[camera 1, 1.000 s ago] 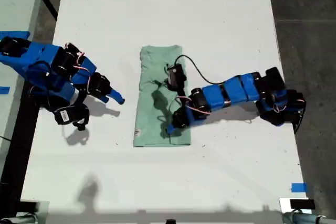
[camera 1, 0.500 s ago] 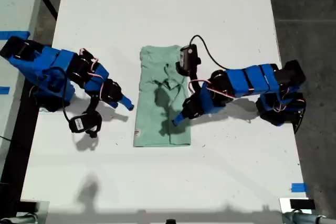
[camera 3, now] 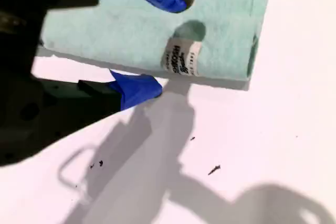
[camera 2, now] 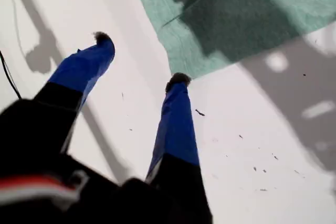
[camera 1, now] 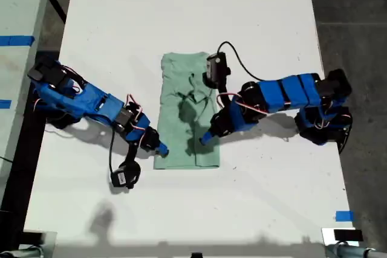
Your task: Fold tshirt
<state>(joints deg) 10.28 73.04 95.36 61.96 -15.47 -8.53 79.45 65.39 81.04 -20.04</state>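
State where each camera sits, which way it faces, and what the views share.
Exterior view: overhead, looking straight down on the table, the tshirt and both blue arms.
First wrist view: on my first gripper, looking past its open jaws at the table and a tshirt corner.
Second wrist view: on my second gripper, jaws open astride the tshirt's edge by its label.
Shared: all three show the tshirt on the table.

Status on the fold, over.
My first gripper open, near tshirt corner. My second gripper open, astride tshirt edge by tag. The tshirt lies flat, a folded strip. Nothing in the way.
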